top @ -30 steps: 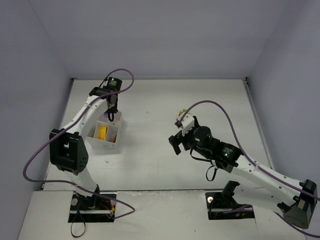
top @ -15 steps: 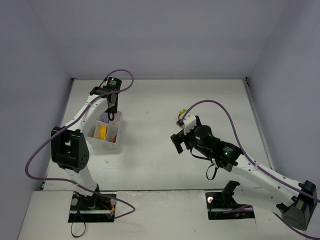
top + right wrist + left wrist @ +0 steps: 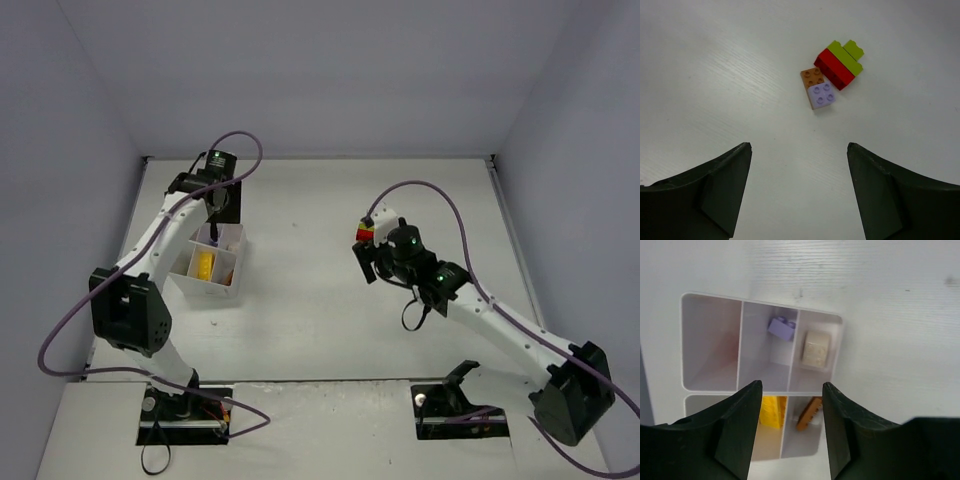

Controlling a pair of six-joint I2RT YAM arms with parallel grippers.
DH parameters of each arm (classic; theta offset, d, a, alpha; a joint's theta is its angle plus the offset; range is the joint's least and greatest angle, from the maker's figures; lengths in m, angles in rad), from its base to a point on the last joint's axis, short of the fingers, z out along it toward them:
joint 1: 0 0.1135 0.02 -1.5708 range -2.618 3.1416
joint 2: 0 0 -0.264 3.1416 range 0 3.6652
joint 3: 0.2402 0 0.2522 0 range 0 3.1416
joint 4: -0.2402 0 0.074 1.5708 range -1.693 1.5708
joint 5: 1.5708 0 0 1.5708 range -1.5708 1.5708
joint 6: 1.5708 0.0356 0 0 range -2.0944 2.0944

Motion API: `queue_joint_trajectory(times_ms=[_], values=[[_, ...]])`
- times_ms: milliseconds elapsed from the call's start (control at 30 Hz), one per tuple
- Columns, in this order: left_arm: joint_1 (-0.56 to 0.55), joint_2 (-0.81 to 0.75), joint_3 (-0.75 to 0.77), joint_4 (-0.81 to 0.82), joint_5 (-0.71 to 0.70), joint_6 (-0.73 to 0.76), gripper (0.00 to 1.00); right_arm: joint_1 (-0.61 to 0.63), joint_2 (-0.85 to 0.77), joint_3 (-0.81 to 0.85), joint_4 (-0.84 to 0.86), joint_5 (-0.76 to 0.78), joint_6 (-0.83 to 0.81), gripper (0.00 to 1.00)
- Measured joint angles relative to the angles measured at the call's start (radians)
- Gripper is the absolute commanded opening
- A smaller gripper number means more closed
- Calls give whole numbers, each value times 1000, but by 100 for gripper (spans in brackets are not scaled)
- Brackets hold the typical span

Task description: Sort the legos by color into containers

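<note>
The white tray (image 3: pixel 842 335) lies under my left gripper (image 3: pixel 791 385), which is open and empty above it. Its far row holds a lilac brick (image 3: pixel 781 328) in the middle cell and a beige brick (image 3: pixel 816 348) in the right cell. The near row holds a yellow brick (image 3: pixel 772 411) and an orange-brown brick (image 3: pixel 809 413). My right gripper (image 3: pixel 799 146) is open and empty, hovering short of a cluster on the table: a green brick (image 3: pixel 846 56), a red brick (image 3: pixel 834 70), an orange-brown brick (image 3: pixel 812 78) and a lilac brick (image 3: pixel 822 95), all touching.
In the top view the tray (image 3: pixel 205 290) sits at the left, near the left wall, with the left gripper (image 3: pixel 214 222) over its far side. The brick cluster (image 3: pixel 363 233) lies mid-table beside the right gripper (image 3: pixel 368 252). Grey walls enclose the table.
My left gripper is still over the tray's far side, and a lilac brick now shows in the tray. My right arm has swung towards the back, close to the brick cluster.
</note>
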Motion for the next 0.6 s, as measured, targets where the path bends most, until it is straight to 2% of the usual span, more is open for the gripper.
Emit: queue_joint_trajectory(times_ms=[133,333,600], values=[[0,-129,-30,0,146,-35,47,-111,130,56,5,-26,-17,66],[-13,-366,-159,-16,357,-92,49,-249,350,151,21,-92,-60,67],[-22,-480,-282,-45,548,-146,49,-279,593,269,31,-203,-132,60]])
